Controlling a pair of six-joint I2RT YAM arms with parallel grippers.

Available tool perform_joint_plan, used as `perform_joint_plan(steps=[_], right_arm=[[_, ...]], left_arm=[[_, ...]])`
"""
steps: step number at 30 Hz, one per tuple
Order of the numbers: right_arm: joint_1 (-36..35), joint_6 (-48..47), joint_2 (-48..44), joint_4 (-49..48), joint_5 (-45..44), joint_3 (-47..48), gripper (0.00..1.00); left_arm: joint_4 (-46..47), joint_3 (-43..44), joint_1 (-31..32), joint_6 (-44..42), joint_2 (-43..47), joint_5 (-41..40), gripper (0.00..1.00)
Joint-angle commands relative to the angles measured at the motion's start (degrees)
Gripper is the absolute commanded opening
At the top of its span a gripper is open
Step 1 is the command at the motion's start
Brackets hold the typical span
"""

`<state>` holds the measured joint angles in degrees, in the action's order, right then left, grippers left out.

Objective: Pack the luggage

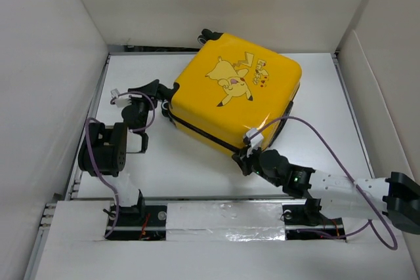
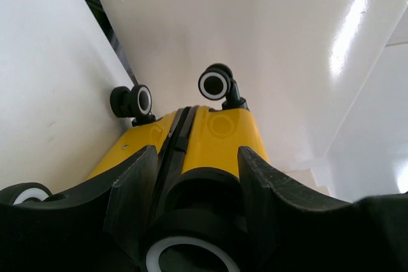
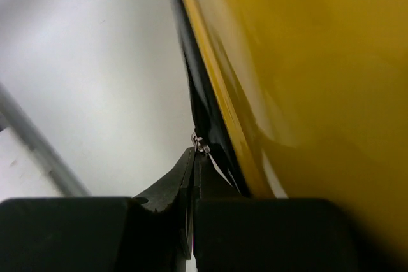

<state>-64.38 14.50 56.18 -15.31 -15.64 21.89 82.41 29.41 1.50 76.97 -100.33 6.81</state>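
Yellow Pikachu luggage (image 1: 236,93) — closed, flat

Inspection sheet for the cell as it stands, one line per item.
Surface: white table, no marks seen.
Job's things: luggage lying face up, halves together, askew.
Clutter: nothing seen.
Grippers: left gripper straddles a corner wheel, contact unclear; right gripper shut, seemingly pinching the zipper pull.
Cables: a purple cable loops loose off each arm.
Surroundings: white walls on three sides; silver tape along the near edge.
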Motion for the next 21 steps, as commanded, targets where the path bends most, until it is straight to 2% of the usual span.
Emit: perform_joint_plan(steps=[1, 3, 6, 8, 11, 13, 14, 17, 19, 21], right_arm=[[0.57, 3.00, 5.84, -8.69, -2.10, 5.08, 0.00], [1.18, 1.59, 7.53, -5.19, -3.25, 9.46, 0.00], [3.47, -1.58, 9.73, -6.04, -2.03, 12.03, 0.00], [4.69, -3.16, 10.09, -7.18, -0.28, 12.74, 0.00], [4.70, -4.30, 10.00, -8.32, 2.45, 12.21, 0.00], [4.70, -4.57, 10.09, -9.29, 6.29, 11.34, 0.00], [4.70, -4.48, 10.35, -9.99, 7.80, 10.29, 0.00], [4.01, -2.64, 11.40, -13.94, 11.06, 7.83, 0.00], [3.30, -0.80, 11.23, -16.50, 11.25, 4.93, 0.00], [2.68, 0.26, 9.66, -16.33, 10.11, 2.39, 0.00]], left_arm=[[22.37, -10.41, 11.15, -6.11, 3.20, 15.60, 0.00], [18.86, -11.91, 13.69, -8.58, 7.24, 14.73, 0.00], [11.93, -13.32, 17.56, -13.06, 13.48, 13.68, 0.00], [7.70, -13.33, 24.14, -16.83, 18.21, 12.53, 0.00], [-3.18, -12.45, 35.39, -22.01, 24.81, 5.61, 0.00], [-6.28, -11.40, 40.49, -23.61, 27.55, 2.17, 0.00], [-7.95, -10.69, 45.47, -24.05, 29.47, 0.59, 0.00], [-12.17, -6.66, 54.53, -26.78, 30.11, -2.93, 0.00], [-15.26, -3.76, 57.20, -28.27, 29.59, -4.96, 0.00], [-19.97, -2.61, 57.21, -28.54, 29.76, -6.80, 0.01]])
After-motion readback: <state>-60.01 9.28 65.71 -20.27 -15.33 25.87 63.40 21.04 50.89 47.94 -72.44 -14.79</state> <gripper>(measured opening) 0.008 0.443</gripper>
